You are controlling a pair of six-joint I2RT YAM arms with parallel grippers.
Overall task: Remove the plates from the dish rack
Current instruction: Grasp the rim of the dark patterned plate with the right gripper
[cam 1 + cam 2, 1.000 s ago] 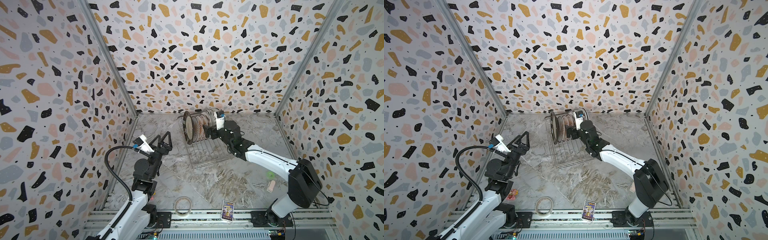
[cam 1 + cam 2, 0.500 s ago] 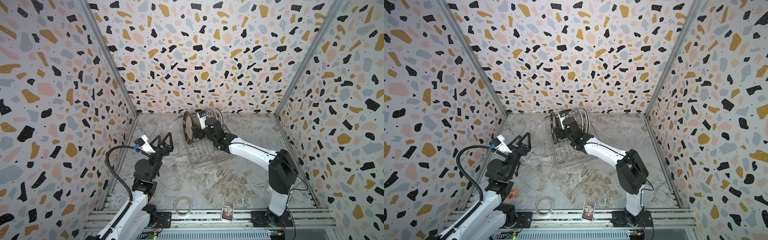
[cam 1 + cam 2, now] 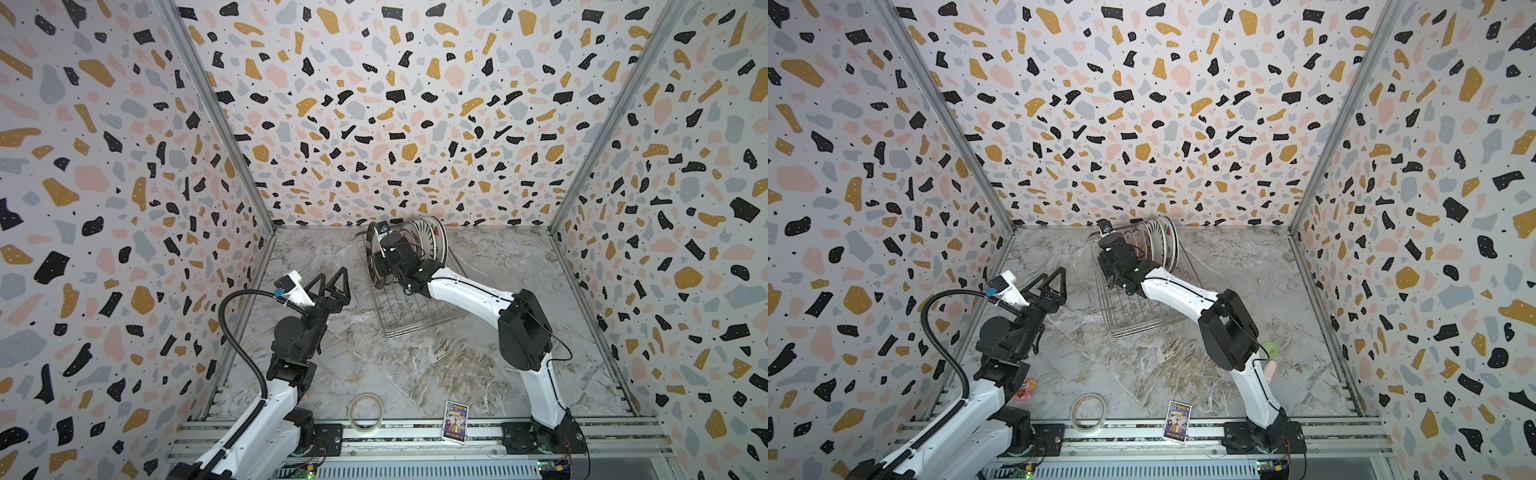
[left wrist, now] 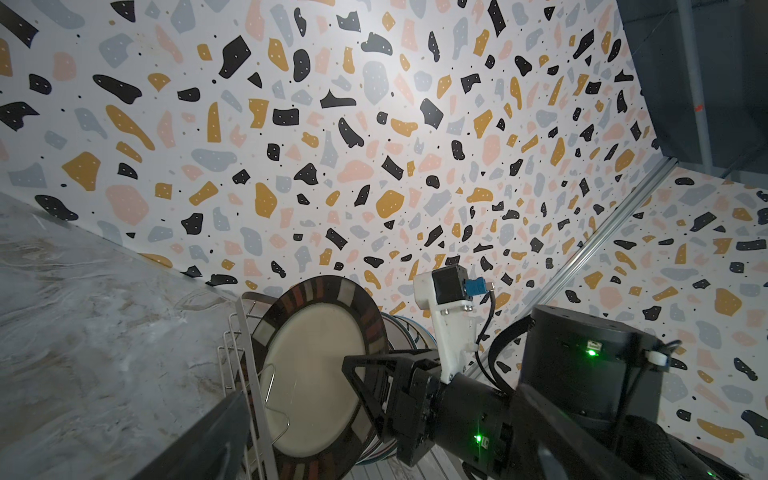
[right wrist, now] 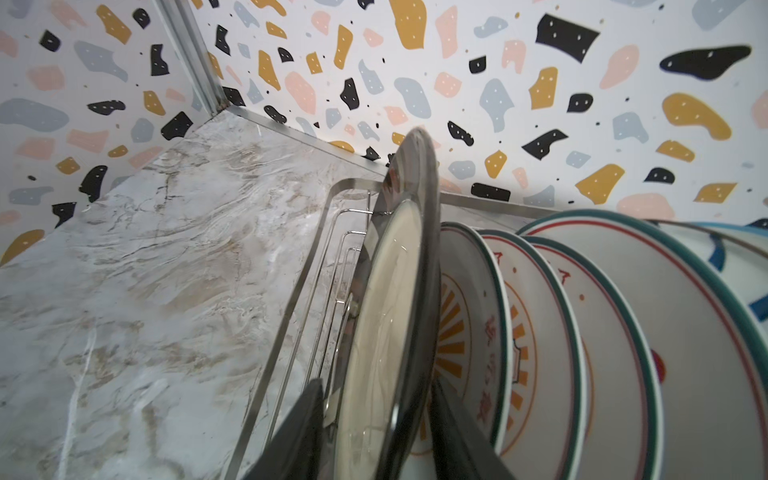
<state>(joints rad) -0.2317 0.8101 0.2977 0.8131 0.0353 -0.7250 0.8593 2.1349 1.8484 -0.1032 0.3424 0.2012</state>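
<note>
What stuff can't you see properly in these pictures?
- Right gripper grip: in the right wrist view the dark-rimmed plate hides the contact, so touching or not is unclear.
- Other plates: small in both top views, partly behind the right arm; count unclear.
- Card: print too small in both top views.
- Pink thing: partly behind the left arm in a top view.

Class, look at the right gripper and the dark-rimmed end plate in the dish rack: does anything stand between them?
Nothing visible does. The right gripper straddles the edge of the dark-rimmed plate, a finger on either face. The sunburst plate stands close behind one finger; the dish rack wires lie beside the other.
</note>
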